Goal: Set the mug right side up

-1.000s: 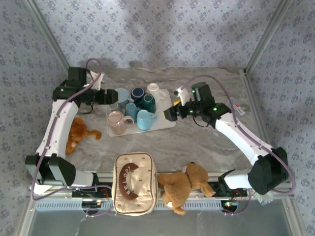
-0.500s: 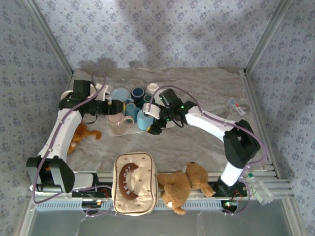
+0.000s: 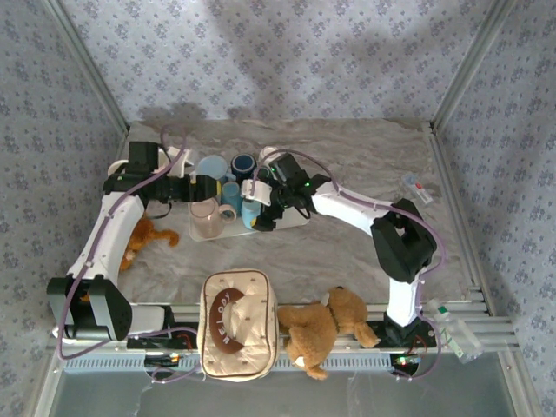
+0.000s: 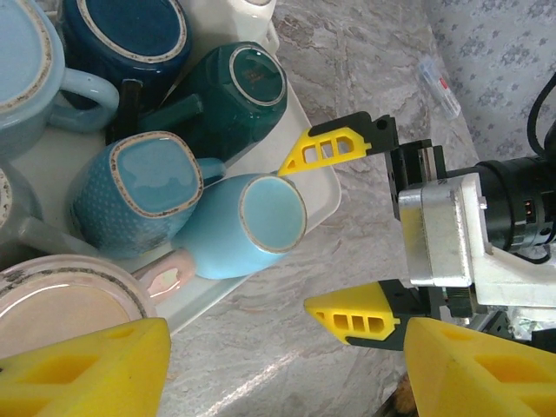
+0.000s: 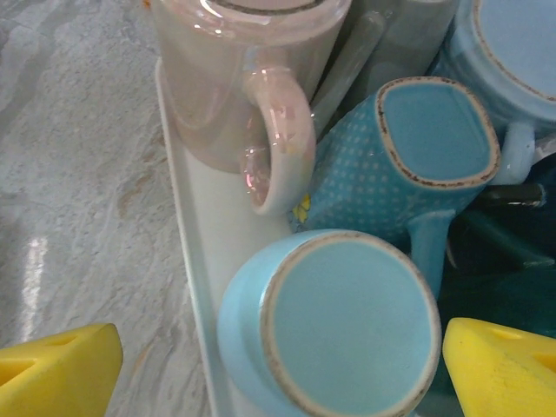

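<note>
Mug: light blue mug (image 4: 252, 221), base up, at about 5 o'clock on the tray (image 4: 323, 178) by its near rim; it has not moved in the last second.
Neighbours: a dotted square mug (image 4: 143, 200) touches it at 10 o'clock and a pink mug (image 3: 205, 217) stands at 9 o'clock, both also upside down and both where they were.
Right gripper (image 3: 257, 208): a second ago it hung off the tray's 3 o'clock edge. It has since swung in over the 5 o'clock corner and spread its jaws wider. They now stand released, one finger on each side of the mug's base, gripping nothing.
Left gripper (image 3: 208, 188): it has slid in from the tray's 9 o'clock side and now sits above the far-left mugs. Its jaws are parted as before and hold nothing.
Meaning: the approach is still under way and the grasp has not begun. The mug is still inverted, so the turning is all still to do.
Next: probably lower and close on the body.
Risk: the square mug leans so close that the far finger has little room to get in.
</note>
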